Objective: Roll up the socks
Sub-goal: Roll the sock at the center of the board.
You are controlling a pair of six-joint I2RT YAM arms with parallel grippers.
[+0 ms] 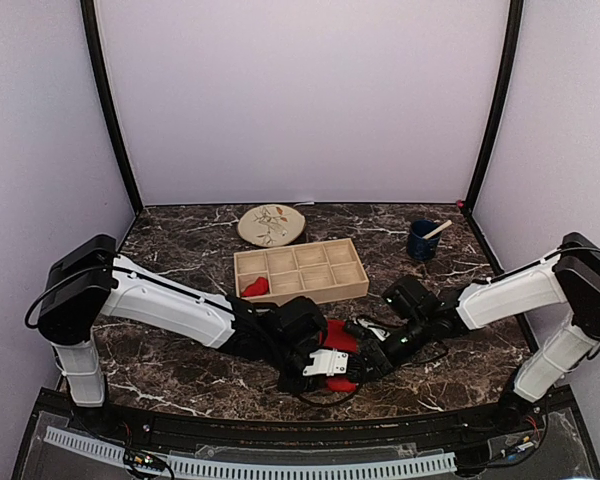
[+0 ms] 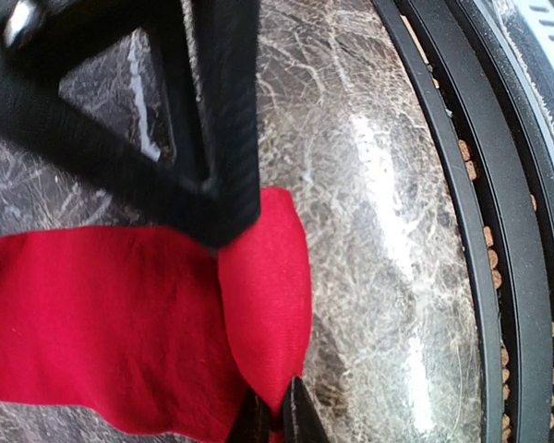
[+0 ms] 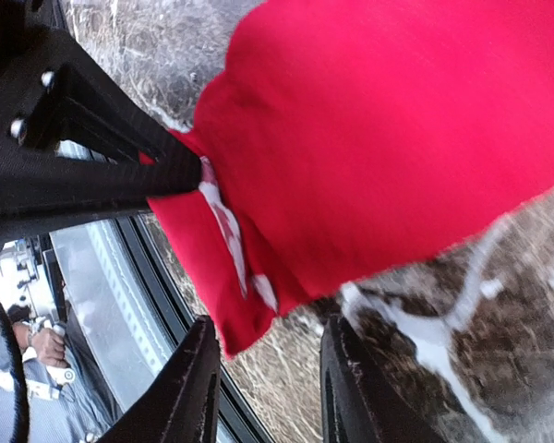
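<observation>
One red sock [image 1: 342, 341] lies on the marble table in front of the wooden tray [image 1: 310, 294]. My left gripper [image 1: 330, 372] is shut on its folded near edge; in the left wrist view the fingertips [image 2: 295, 406] pinch the fold of the sock [image 2: 120, 314]. My right gripper [image 1: 362, 352] hovers open just right of it. In the right wrist view its fingers [image 3: 189, 388] stand apart below the sock [image 3: 397, 138], with nothing between them. The other sock [image 1: 255, 287], a small red lump, sits in the tray's front left compartment.
A patterned plate [image 1: 271, 224] lies behind the tray. A blue mug [image 1: 422, 240] with a wooden stick stands at the back right. The black front rail [image 2: 462, 185] runs close to the sock's near side.
</observation>
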